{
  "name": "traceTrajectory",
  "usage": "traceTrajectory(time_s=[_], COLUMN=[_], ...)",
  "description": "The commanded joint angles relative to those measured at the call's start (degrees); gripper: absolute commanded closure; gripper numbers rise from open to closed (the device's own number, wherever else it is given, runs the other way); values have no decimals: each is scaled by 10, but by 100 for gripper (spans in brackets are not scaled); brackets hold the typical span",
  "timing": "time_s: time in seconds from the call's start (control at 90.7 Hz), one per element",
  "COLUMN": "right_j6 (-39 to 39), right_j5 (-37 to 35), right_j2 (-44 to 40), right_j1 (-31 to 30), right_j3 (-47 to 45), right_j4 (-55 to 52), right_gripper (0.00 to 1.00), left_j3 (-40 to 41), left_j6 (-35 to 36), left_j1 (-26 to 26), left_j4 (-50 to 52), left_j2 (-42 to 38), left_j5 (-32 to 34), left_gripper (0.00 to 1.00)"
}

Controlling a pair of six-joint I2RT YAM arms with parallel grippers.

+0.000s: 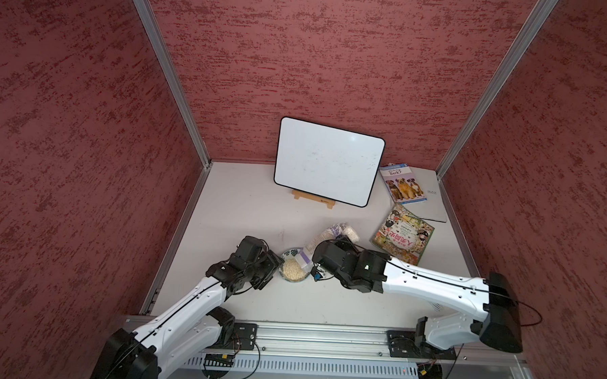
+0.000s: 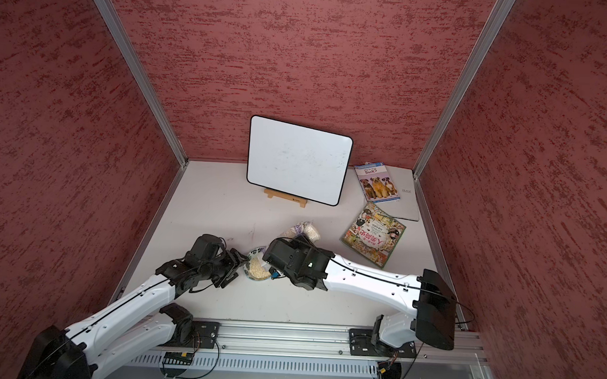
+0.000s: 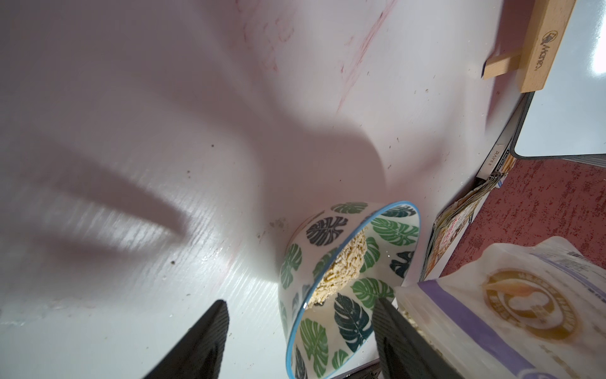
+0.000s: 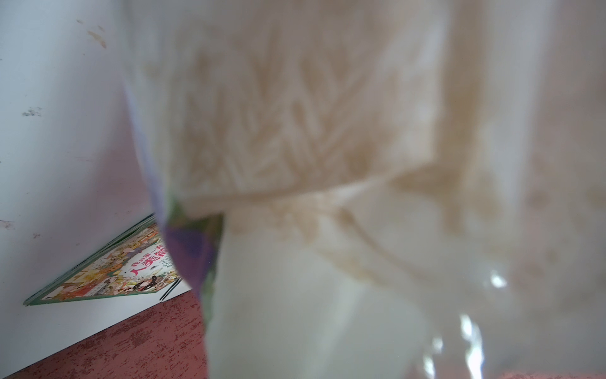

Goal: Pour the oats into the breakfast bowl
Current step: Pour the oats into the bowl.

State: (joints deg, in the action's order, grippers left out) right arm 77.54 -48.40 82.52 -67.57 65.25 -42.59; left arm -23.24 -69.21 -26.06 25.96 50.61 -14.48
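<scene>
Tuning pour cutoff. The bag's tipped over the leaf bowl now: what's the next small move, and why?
Probably roll the right gripper back so the mouth of the oats bag lifts. The breakfast bowl already holds a heap of oats, and the mouth hangs over its rim; pulling away tilted would likely scatter flakes.

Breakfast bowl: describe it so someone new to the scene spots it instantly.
Start at the whiteboard at the back of the table, then come forward to where the left arm and right arm meet. The breakfast bowl sits there under the tilted oat bag. It is the only round dish: white with green leaf prints, blue rim, pale oats inside.
</scene>
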Motion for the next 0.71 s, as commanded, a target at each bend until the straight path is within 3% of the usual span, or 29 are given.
traceTrajectory(time_s=[0.0,0.694], right_j6=[28,31], right_j5=[-66,-74], right_j2=[-37,-25], right_j1=[-6,-6], right_j3=[21,23], right_j4=[83,101], right_gripper=[100,100], left_j3=[-8,-3], left_j6=[-2,-9], left_j1=[-2,-2], left_j4=[-1,1], left_j2=[-3,-18], left_j5=[3,4], left_gripper=[28,28])
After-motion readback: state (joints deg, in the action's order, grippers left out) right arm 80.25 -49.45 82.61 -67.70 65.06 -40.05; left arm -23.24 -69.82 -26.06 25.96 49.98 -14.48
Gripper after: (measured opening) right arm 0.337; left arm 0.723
